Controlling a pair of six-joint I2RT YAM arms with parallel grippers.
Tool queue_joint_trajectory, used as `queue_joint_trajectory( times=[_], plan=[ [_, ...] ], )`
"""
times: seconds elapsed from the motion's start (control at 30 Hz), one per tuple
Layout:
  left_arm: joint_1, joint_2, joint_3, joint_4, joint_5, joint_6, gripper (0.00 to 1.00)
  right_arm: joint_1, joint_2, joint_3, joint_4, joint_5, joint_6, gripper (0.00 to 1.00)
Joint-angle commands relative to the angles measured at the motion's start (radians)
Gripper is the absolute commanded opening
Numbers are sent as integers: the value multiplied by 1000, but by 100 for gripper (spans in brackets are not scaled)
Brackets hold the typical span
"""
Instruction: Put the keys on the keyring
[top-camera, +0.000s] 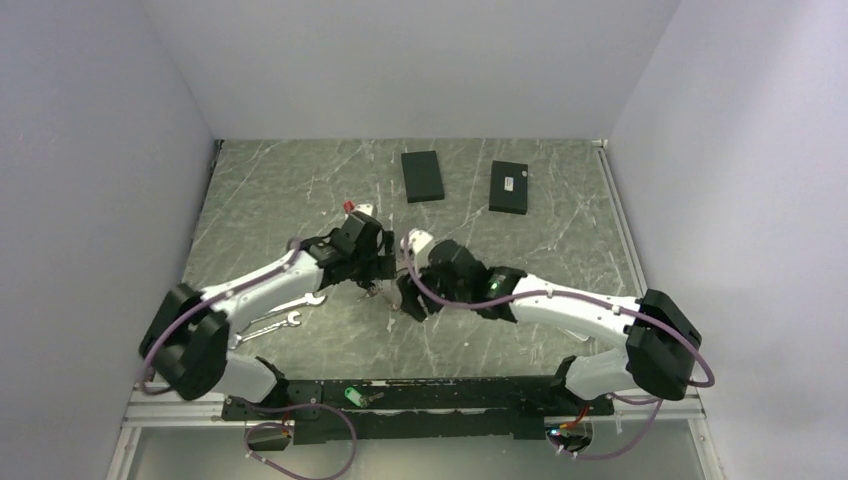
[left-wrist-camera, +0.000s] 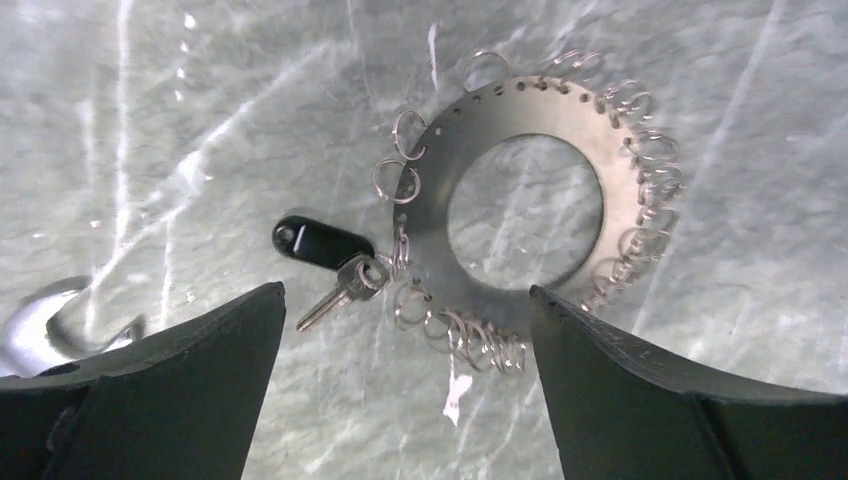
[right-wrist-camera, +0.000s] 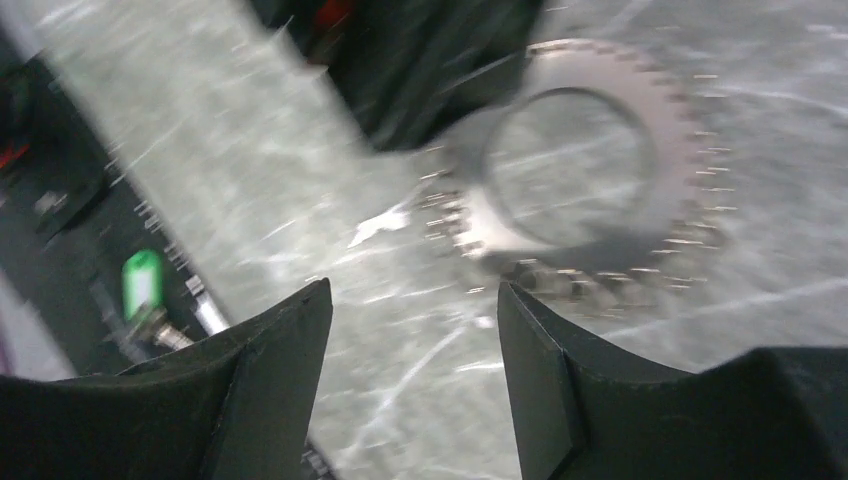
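Observation:
The keyring (left-wrist-camera: 430, 215) is a dark grey flat ring lying on the marble table, with several small wire split rings (left-wrist-camera: 480, 345) along its edge. A silver key (left-wrist-camera: 340, 292) with a black tag (left-wrist-camera: 318, 242) lies at its left edge, on one of the small rings. My left gripper (left-wrist-camera: 405, 295) is open just above the ring's near edge, holding nothing. My right gripper (right-wrist-camera: 412, 290) is open and empty, short of the blurred keyring (right-wrist-camera: 560, 245). In the top view both grippers (top-camera: 372, 283) (top-camera: 407, 300) meet mid-table and hide the ring.
Two flat black boxes (top-camera: 422, 175) (top-camera: 510, 187) lie at the back. Silver wrenches (top-camera: 280, 318) lie by the left arm. A key with a green tag (top-camera: 350, 393) (right-wrist-camera: 142, 282) sits on the black base rail. A red tip shows on the left gripper's camera mount.

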Motion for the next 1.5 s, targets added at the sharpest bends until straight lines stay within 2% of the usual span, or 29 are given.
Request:
queue_joint_trajectory(
  times=[0.0, 0.2, 0.33, 0.5, 0.63, 0.73, 0.87, 1.2, 1.47],
  plan=[
    [-2, -179, 50, -122, -94, 32, 99, 116, -24, -20, 14, -88, 12, 65],
    [3, -350, 236, -472, -409, 94, 100, 297, 76, 32, 60, -31, 180, 62],
    [6, -481, 205, -511, -539, 162, 100, 425, 223, 202, -147, 138, 247, 57],
    [6, -626, 190, -533, -494, 172, 99, 462, 323, 334, -298, 137, 377, 53],
    [5, -729, 80, -483, -587, 211, 99, 490, 363, 396, -348, 122, 515, 53],
    [5, -756, 81, -492, -560, 194, 98, 536, 434, 489, -401, 139, 581, 52],
    [6, -758, 91, -512, -604, 185, 98, 570, 543, 607, -504, 169, 651, 49],
    [-12, -841, 88, -536, -663, 156, 96, 594, 586, 619, -565, 214, 821, 46],
    [-44, -845, 96, -569, -711, 138, 95, 616, 617, 634, -592, 200, 856, 36]
  ],
)
